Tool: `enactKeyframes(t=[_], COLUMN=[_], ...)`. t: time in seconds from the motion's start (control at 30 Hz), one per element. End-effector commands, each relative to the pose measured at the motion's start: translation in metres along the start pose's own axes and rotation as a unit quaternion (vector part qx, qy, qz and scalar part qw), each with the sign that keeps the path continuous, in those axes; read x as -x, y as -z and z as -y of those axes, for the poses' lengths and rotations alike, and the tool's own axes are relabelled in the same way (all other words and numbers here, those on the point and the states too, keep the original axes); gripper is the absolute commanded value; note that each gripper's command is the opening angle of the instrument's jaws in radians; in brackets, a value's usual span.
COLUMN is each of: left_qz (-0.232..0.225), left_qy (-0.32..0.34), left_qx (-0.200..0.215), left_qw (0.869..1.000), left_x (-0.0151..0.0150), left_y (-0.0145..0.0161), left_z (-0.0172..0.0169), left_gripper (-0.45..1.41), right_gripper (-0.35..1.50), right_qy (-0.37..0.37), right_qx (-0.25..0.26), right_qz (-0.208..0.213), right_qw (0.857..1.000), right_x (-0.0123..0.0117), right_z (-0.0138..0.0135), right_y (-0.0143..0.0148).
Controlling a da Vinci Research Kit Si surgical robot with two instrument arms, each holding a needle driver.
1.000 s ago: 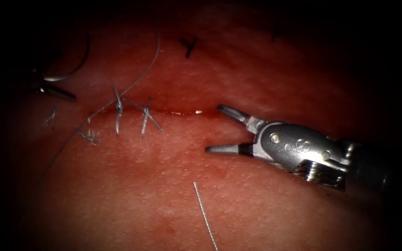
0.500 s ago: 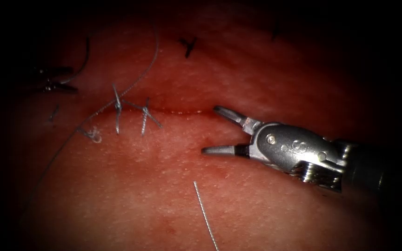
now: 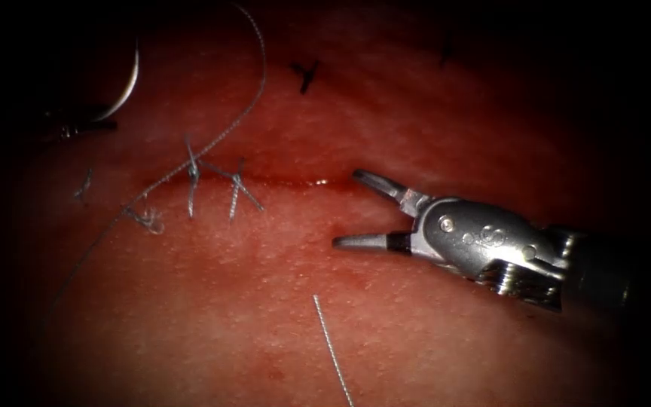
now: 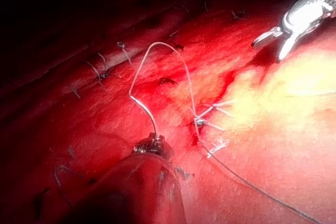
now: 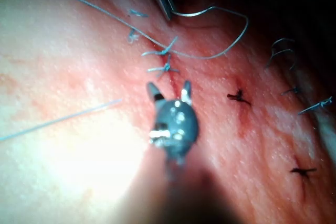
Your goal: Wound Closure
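At the far left of the endoscope view, my left tool point(image 3: 77, 128) is shut on the curved needle point(image 3: 126, 84) near one end of its curve. The needle stands free above the tissue point(image 3: 280, 286), left of the stitches. In the left wrist view the needle point(image 4: 140, 103) rises from the left tool point(image 4: 152, 142). Thread point(image 3: 254, 83) arcs from the needle, crosses the cut point(image 3: 295, 181) by two knotted stitches point(image 3: 212, 179) and runs off to the lower left. My right tool point(image 3: 344, 209) stands open over the cut, right of the stitches, holding nothing. The right wrist view shows the right tool point(image 5: 169, 89) and the left tool point(image 5: 164, 3).
A loose cut piece of thread point(image 3: 331, 347) lies on the tissue below the right tool. Dark older stitches point(image 3: 305, 74) sit on the far side. Short cut ends point(image 3: 145, 218) lie left of the knots. Red fluid glistens along the cut.
My left tool's jaws have shut on the needle and lifted it, so the needle now stands more upright and the thread loop has risen. The right tool has barely moved.
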Motion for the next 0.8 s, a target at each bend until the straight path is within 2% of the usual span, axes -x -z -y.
enactKeyframes(t=[0.03, 0.17, 0.33, 0.5, 0.63, 0.7, 0.8], left_qz=[-0.006, -0.019, -0.036, -0.046, -0.047, -0.055, -0.054], left_qy=[-0.003, -0.020, -0.034, -0.044, -0.054, -0.060, -0.070], left_qx=[-0.007, -0.027, -0.042, -0.053, -0.056, -0.059, -0.062], left_qw=[1.000, 0.999, 0.998, 0.997, 0.996, 0.995, 0.994], left_x=[-0.0011, -0.0046, -0.0090, -0.0129, -0.0157, -0.0170, -0.0185], left_y=[-0.0004, 0.0013, 0.0034, 0.0051, 0.0060, 0.0066, 0.0073], left_z=[-0.0004, -0.0027, -0.0056, -0.0085, -0.0107, -0.0116, -0.0127], left_gripper=[-0.45, -0.45, -0.45, -0.43, -0.35, -0.35, -0.45], right_gripper=[0.61, 0.64, 0.83, 0.83, 0.71, 0.71, 0.73], right_qy=[-0.005, -0.027, -0.045, -0.057, -0.065, -0.070, -0.071], right_qx=[0.000, 0.003, 0.008, 0.005, -0.002, -0.005, -0.011], right_qz=[-0.005, -0.022, -0.041, -0.049, -0.054, -0.058, -0.060], right_qw=[1.000, 0.999, 0.998, 0.997, 0.996, 0.996, 0.996], right_x=[-0.0005, -0.0015, -0.0040, -0.0070, -0.0092, -0.0098, -0.0104], right_z=[-0.0004, -0.0002, 0.0009, 0.0027, 0.0040, 0.0043, 0.0052], right_y=[-0.0004, 0.0005, 0.0021, 0.0050, 0.0081, 0.0095, 0.0114])
